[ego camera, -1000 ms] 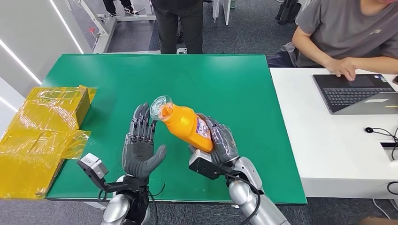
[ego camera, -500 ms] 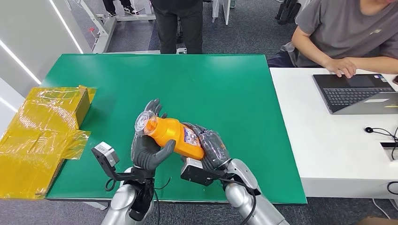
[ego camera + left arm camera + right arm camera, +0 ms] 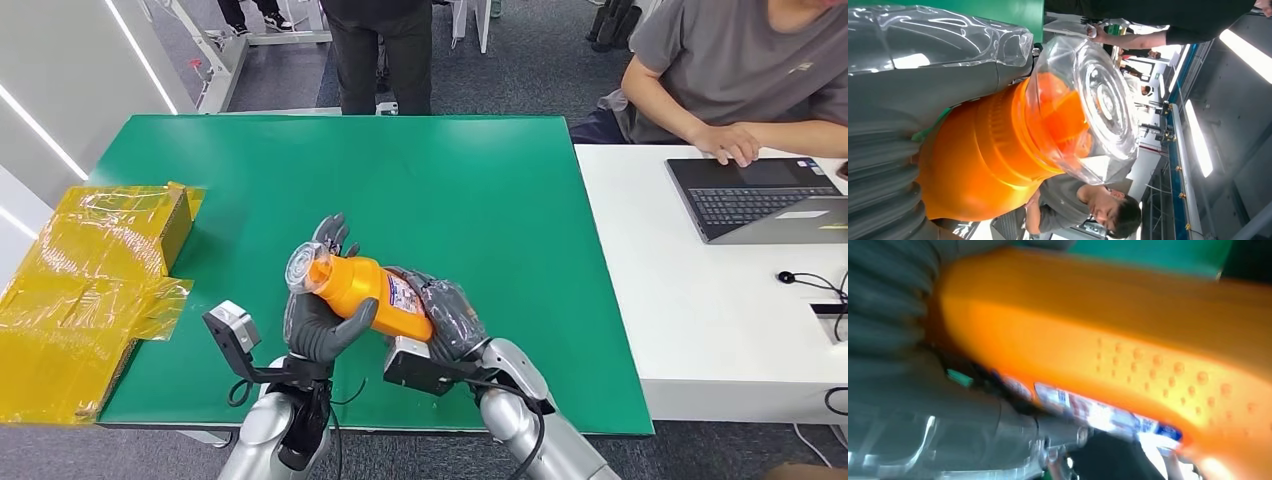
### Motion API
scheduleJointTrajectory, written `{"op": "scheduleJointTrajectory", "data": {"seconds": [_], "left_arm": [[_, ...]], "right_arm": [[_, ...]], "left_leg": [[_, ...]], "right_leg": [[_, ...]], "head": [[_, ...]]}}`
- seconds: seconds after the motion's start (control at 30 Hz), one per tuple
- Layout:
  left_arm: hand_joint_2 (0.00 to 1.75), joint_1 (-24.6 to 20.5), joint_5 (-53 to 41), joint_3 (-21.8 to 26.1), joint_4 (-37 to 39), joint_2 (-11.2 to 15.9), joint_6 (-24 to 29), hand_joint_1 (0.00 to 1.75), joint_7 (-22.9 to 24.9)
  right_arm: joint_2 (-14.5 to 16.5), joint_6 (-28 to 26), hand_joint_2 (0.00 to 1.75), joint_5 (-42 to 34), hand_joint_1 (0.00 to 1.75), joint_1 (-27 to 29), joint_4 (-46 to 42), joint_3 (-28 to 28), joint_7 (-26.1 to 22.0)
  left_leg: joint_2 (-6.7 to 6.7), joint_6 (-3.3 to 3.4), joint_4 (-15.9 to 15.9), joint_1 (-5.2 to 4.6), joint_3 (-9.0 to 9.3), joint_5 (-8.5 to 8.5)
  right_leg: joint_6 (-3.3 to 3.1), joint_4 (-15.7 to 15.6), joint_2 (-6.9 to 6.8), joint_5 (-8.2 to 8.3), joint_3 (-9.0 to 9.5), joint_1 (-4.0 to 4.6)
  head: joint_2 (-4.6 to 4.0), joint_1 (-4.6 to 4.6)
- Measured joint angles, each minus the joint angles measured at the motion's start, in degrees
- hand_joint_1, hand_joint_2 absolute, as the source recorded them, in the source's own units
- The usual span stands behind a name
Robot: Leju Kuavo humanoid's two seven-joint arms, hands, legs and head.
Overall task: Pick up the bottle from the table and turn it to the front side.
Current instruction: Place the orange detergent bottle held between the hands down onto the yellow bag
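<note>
The right hand (image 3: 447,315) is wrapped round the base end of the orange bottle (image 3: 368,293), and the left hand (image 3: 318,315) is open about its neck end just behind the clear cap (image 3: 303,264), thumb across the near side and fingers behind. Only the right hand thus holds the bottle, which lies tilted in the air above the near part of the green table (image 3: 470,190), cap to the left and a little up; the left wrist view looks at that cap (image 3: 1088,107) end on, with the orange shoulder lying against the open grey palm. A printed label (image 3: 403,296) shows on the upper side next to the right hand, and the right wrist view, blurred, shows the label strip (image 3: 1088,407) beside a dimpled orange flank. The pick-up looks done and the turning is in hand; the next move would seem to call for the left hand to close on the bottle, and then for rolling it about its long axis until the front faces the robot, without the smooth body slipping. At the left edge lies a yellow wrapped box (image 3: 85,290). To the right stands a white desk (image 3: 690,300) with a laptop (image 3: 765,195), where a seated person (image 3: 740,75) types; another person (image 3: 380,50) stands beyond the far edge.
</note>
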Motion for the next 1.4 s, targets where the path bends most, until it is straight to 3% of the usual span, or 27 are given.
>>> {"op": "scheduleJointTrajectory", "data": {"seconds": [0.17,0.53,0.57,0.67,0.7,1.4], "left_arm": [[1.75,-0.91,-0.07,0.54,1.01,-0.03,0.13,0.00,-0.42],[1.75,-1.98,-3.01,1.49,1.74,-0.54,4.80,0.03,-0.90],[1.75,-2.28,-2.90,1.50,1.90,-0.54,5.14,0.23,-0.98],[1.75,-2.79,-2.57,1.51,2.44,-0.55,5.86,1.51,-1.36],[1.75,-2.80,-2.54,1.52,2.59,-0.57,5.96,1.75,-1.49],[1.75,0.12,-4.48,2.48,0.65,-1.42,4.87,1.75,-1.71]], "right_arm": [[-0.30,4.39,1.75,-0.03,1.75,-1.44,2.39,0.72,0.82],[0.37,8.09,1.75,-0.14,1.75,-5.65,7.21,2.16,-1.02],[0.53,8.47,1.75,-0.27,1.75,-6.11,7.69,2.37,-1.20],[0.97,9.06,1.75,-0.54,1.75,-7.35,9.25,2.82,-1.66],[1.08,9.08,1.75,-0.55,1.75,-7.62,9.72,2.91,-1.86],[1.43,7.12,1.75,0.65,1.75,-7.13,10.06,3.09,-2.64]], "left_leg": [[0.02,0.00,0.00,0.00,0.01,0.00],[0.03,0.00,0.00,0.00,0.00,0.00],[0.03,0.00,0.00,0.00,0.00,0.00],[0.03,0.00,0.00,0.00,0.00,0.01],[0.03,0.00,0.00,0.00,0.00,0.01],[0.03,-0.02,0.00,0.00,-0.02,0.00]], "right_leg": [[-0.01,0.00,0.03,0.01,0.00,0.00],[-0.01,0.01,0.05,0.01,-0.02,0.00],[-0.01,0.01,0.05,0.01,-0.02,0.00],[-0.01,0.01,0.05,0.01,-0.01,0.00],[-0.01,0.01,0.05,0.01,-0.01,0.00],[-0.01,0.03,0.06,0.01,-0.03,0.00]], "head": [[0.00,0.01],[0.00,0.01],[0.00,0.01],[0.00,0.01],[0.00,0.01],[0.00,0.01]]}}
